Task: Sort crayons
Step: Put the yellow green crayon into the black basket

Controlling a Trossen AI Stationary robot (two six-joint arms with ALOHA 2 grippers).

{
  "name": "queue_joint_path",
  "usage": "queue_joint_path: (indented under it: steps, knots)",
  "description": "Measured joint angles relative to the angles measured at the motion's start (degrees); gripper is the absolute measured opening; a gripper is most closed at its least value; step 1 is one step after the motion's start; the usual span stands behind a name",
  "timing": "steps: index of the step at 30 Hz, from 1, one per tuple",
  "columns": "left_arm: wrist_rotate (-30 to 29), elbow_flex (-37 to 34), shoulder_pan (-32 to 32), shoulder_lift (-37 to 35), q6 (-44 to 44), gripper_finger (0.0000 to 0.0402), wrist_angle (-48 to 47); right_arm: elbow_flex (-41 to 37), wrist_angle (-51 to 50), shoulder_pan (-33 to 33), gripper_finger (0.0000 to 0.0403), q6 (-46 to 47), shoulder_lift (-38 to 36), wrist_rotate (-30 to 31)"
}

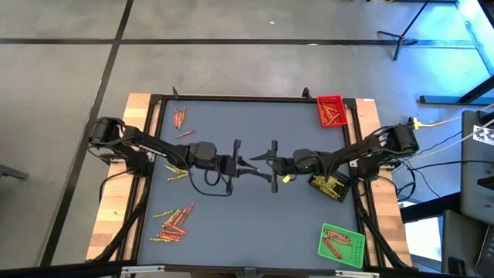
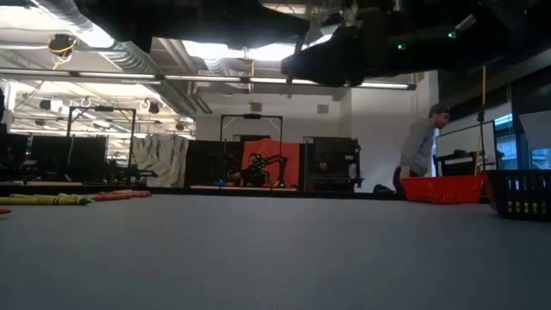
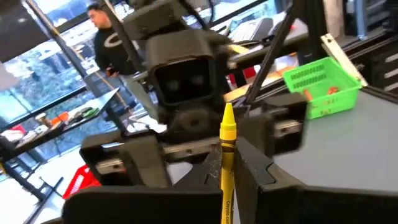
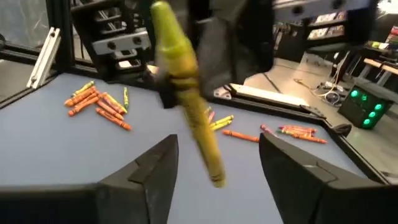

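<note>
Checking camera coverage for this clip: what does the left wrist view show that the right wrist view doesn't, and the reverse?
Only the left wrist view shows the green tray, a red tray and a person behind the table. Only the right wrist view shows loose crayons scattered on the table. Both show the right claw standing open around the yellow crayon held by the shut left claw, passed between the arms.

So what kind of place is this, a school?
Probably a robot lab or workshop, not a school: the low view shows bare ceiling ducts, another robot rig by an orange panel, and a person among dark equipment racks.
</note>
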Motion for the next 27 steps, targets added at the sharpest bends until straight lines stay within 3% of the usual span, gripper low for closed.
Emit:
queue_joint_path:
  steps: [4,12,18,22,27]
  knots:
    - [-0.26,0.00,0.08,0.11,0.07,0.0000,-1.20,1.74,-1.51,0.00,0.0179,-0.30,0.43,-0.23]
    - [-1.58,0.00,0.10,0.11,-0.64,0.0000,-1.88,1.82,-2.33,0.37,0.0018,-2.76,0.48,0.78]
    - [-1.41,0.00,0.10,0.10,-1.84,0.0039,-1.68,1.85,-2.90,0.37,0.0040,-2.54,0.48,1.62]
    - [-1.70,0.00,-0.14,-0.07,-2.96,0.0090,-1.69,1.82,-6.26,0.37,0.0018,-2.31,-0.96,3.56]
    - [-9.36,0.04,-1.16,-3.52,-3.28,0.0131,-9.38,4.31,-22.61,1.59,0.0021,1.05,-7.04,9.51]
